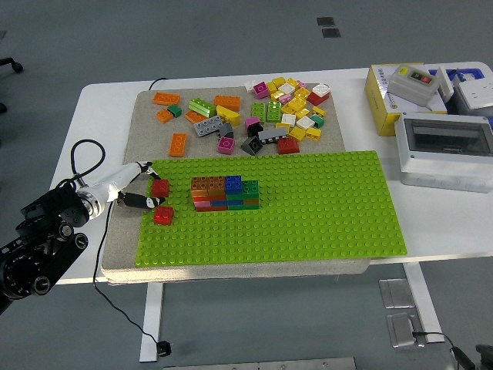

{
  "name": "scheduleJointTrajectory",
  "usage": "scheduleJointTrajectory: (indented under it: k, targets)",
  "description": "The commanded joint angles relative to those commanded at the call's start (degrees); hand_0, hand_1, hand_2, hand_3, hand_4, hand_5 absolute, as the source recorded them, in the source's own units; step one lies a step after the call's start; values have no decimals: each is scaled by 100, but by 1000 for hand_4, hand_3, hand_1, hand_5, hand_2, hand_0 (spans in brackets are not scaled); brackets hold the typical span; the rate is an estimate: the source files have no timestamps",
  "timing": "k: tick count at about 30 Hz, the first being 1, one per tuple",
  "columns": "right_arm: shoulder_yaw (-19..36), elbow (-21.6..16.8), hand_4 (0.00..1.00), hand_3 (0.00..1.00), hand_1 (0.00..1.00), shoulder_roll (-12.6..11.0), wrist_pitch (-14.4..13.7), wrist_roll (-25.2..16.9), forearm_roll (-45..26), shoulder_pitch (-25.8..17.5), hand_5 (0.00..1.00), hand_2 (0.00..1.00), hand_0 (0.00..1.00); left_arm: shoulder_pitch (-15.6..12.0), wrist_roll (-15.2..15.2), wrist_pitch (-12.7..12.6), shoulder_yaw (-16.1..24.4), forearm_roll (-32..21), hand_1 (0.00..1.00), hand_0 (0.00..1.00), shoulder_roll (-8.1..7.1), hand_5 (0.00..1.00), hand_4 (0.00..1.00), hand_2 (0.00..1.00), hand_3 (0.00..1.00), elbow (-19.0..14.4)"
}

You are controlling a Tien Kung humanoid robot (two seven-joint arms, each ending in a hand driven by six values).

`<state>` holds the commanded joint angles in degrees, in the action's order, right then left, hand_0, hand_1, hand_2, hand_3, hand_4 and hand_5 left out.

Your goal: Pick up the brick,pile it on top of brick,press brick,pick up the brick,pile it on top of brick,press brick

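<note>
The fingers (142,202) of the left hand (127,189) are spread and grasp nothing: one light finger points over the left edge of the green baseplate (323,208), and a dark finger lies lower, its tip close to the two red bricks. The upper red brick (160,187) sits on the plate between these two fingers, and the lower red brick (163,215) is just beside the dark fingertip; I cannot tell if it touches. A little to the right stands the brick stack (225,193), several layers in mixed colours. I judge the red bricks to be light, hard plastic with smooth sides, so they can slip. It is better to pinch one on two opposite side walls, not on the studs. If it is clicked into the plate, it will need a firm pull upward. Of the right hand, only dark tips are visible at the bottom right corner.
</note>
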<state>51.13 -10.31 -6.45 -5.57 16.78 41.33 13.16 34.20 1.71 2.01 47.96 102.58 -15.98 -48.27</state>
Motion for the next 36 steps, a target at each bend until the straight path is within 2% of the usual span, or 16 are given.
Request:
scheduleJointTrajectory:
  k: [8, 9, 22, 26, 31, 36]
  targets:
    - [-3, 0, 600, 757, 671, 3, 1, -2, -2, 3, 986, 680, 728, -2, 87, -40, 12, -119, 998, 998, 18, 204, 640, 998, 630, 3]
    - [-3, 0, 601, 757, 672, 3, 1, -2, -1, 4, 986, 680, 728, -2, 92, -43, 10, -127, 998, 998, 20, 197, 600, 998, 576, 6]
    - [13, 0, 601, 756, 672, 1, 1, -1, 23, 14, 986, 678, 728, -24, 53, 36, 93, -114, 998, 997, 11, 192, 578, 998, 546, -20]
    - [33, 0, 601, 756, 672, -14, -4, -6, 35, 13, 986, 678, 728, -70, -216, 307, 304, -40, 998, 997, -29, 192, 578, 998, 546, -244]
    - [105, 0, 601, 756, 672, -37, -13, -9, 95, 8, 985, 678, 728, -111, -723, 807, 602, -32, 998, 993, -151, 185, 562, 998, 558, -743]
    - [197, 0, 601, 755, 672, -63, -28, -10, 181, 9, 987, 678, 728, -118, -1192, 1318, 827, -155, 986, 983, -375, 190, 560, 998, 563, -1321]
